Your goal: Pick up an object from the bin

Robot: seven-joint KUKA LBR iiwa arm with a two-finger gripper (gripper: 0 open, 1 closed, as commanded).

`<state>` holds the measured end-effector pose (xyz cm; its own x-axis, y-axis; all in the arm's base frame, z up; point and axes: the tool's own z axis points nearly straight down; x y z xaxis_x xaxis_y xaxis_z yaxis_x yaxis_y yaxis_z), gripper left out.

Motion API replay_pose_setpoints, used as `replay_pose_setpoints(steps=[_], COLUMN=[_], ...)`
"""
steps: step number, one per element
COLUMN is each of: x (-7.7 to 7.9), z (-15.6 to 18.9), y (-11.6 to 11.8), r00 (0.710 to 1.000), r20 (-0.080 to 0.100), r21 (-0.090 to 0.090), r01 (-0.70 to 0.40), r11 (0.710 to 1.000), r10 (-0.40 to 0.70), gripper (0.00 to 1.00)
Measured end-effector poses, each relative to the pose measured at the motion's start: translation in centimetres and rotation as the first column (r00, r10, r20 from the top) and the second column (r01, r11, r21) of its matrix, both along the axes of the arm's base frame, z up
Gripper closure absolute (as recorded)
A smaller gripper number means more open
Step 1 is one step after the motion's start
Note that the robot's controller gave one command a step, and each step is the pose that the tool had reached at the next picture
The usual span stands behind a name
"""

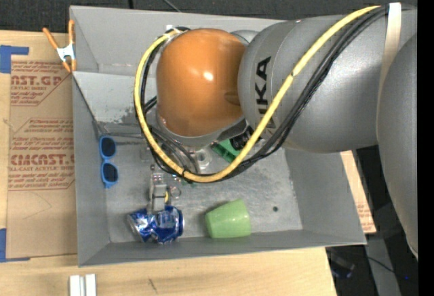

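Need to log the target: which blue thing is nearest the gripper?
The crumpled shiny blue wrapper, right at the gripper; the blue sunglasses lie apart, by the bin's left wall.

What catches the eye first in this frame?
The arm's big orange wrist cover dominates the middle of the bin. Below it the end effector hangs over a crumpled shiny blue thing near the front wall, with a pale green cup beside it and blue sunglasses at left.

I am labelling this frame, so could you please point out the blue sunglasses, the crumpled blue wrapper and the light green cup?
blue sunglasses (107,148), camera view, on the upper lens.
crumpled blue wrapper (157,225), camera view, on its middle.
light green cup (228,221), camera view, on its side.
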<state>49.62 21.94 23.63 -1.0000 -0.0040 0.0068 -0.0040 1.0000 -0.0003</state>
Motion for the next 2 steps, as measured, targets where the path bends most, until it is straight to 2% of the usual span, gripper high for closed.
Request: replay_pose_setpoints(steps=[1, 2], x=[1.5, 0.0], z=[-10.5, -16.8], y=[-9.4, -2.9], r00=[0.758, 0.559], r20=[0.003, 0.006], r21=[0.002, 0.006], r01=[-0.652, -0.829], r11=[0.758, 0.559], r10=[0.652, 0.829], gripper=[0.0, 0.0])
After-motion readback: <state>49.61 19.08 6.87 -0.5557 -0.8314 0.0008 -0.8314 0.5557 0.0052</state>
